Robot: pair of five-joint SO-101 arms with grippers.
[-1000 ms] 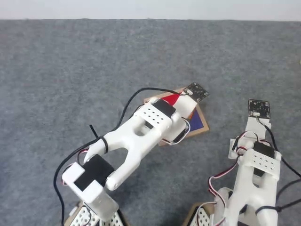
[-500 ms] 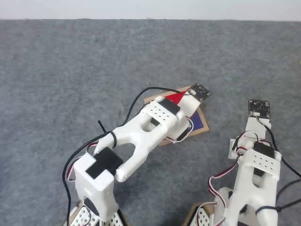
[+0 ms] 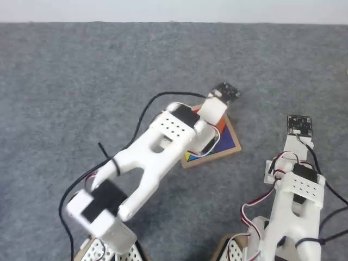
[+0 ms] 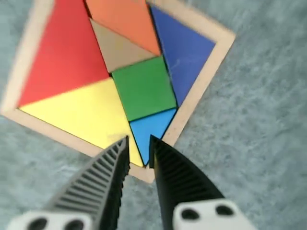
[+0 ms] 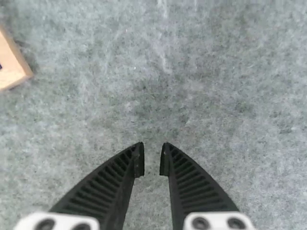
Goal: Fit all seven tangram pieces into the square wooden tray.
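seven pieces lie flat inside the square wooden tray point(image 4: 221, 38), edge to edge with no gaps that i can see: red triangle point(image 4: 62, 57), orange piece point(image 4: 122, 19), dark blue piece point(image 4: 184, 57), tan triangle point(image 4: 120, 50), green square point(image 4: 144, 88), yellow triangle point(image 4: 84, 115) and small light blue triangle point(image 4: 151, 129). the green square sits in the middle, touching the tan, dark blue, yellow and light blue pieces. the tray rests on the grey felt point(image 5: 216, 72) right of the table's centre, turned so one corner points toward my right arm point(image 3: 296, 201).

my left gripper point(image 4: 139, 140) hangs above the tray's edge by the light blue triangle, fingers drawn almost together with only a thin slit between them, gripping nothing. from above, my left arm point(image 3: 157, 157) stretches across the tray and covers part of it.

my right gripper point(image 5: 151, 160) is over bare felt, well apart from the tray, its fingers likewise nearly together around nothing. one tray corner shows at the edge of its wrist view.
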